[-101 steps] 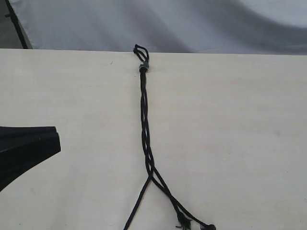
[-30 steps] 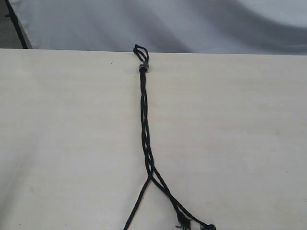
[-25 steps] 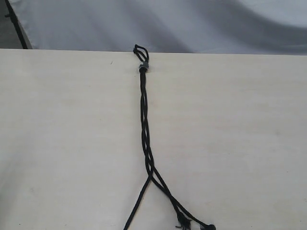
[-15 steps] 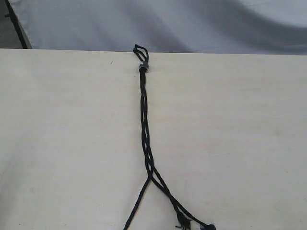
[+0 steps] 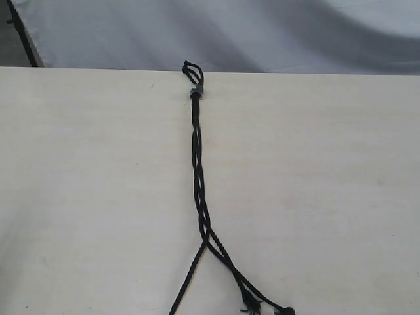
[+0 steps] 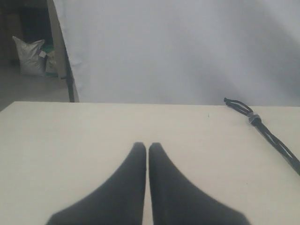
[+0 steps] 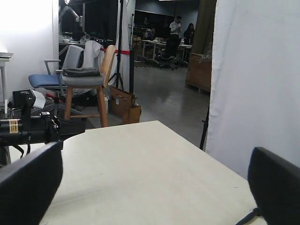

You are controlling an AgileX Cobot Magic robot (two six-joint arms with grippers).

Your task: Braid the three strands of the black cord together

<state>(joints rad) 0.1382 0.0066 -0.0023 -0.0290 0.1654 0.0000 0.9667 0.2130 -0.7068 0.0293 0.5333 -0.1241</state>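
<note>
The left gripper (image 6: 148, 146) hangs over the pale wooden table (image 5: 79, 184) with its fingers pressed together, holding nothing; the black cord (image 5: 199, 170) lies down the middle of the table, well apart from it; its short loops (image 5: 190, 67) poke over the far edge, with a small grey band (image 5: 196, 92) just below them; from there the three strands (image 5: 203, 216) run interlaced in a loose plait, then part near the front; one strand (image 5: 187, 279) veers left out of frame; the other two slant right side by side, ending in frayed knotted tips (image 5: 250, 306); the right gripper (image 7: 155, 154) has its fingers spread wide, empty.
</note>
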